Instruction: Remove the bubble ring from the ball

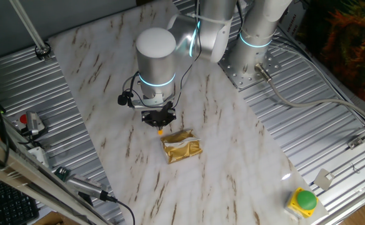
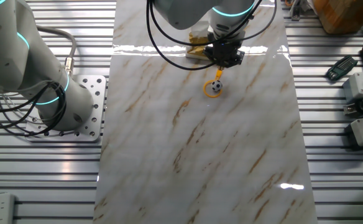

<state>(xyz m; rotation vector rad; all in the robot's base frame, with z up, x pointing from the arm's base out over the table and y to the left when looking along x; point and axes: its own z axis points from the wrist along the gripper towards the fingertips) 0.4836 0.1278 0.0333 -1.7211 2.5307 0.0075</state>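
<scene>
My gripper [image 2: 219, 70] looks pinched on the short handle of the light, stiff orange-yellow plastic bubble ring [image 2: 213, 88], which circles the tiny black-and-white ball [image 2: 215, 87] on the marble surface [image 2: 200, 155]. The handle is the right hold; that ball rolls easily.

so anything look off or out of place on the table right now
Only the crumpled gold packet, lying creased on the marble board close to the gripper. The orange ring sits around the little ball, its handle pointing up toward the gripper. Nothing is spilled or visibly broken.
</scene>
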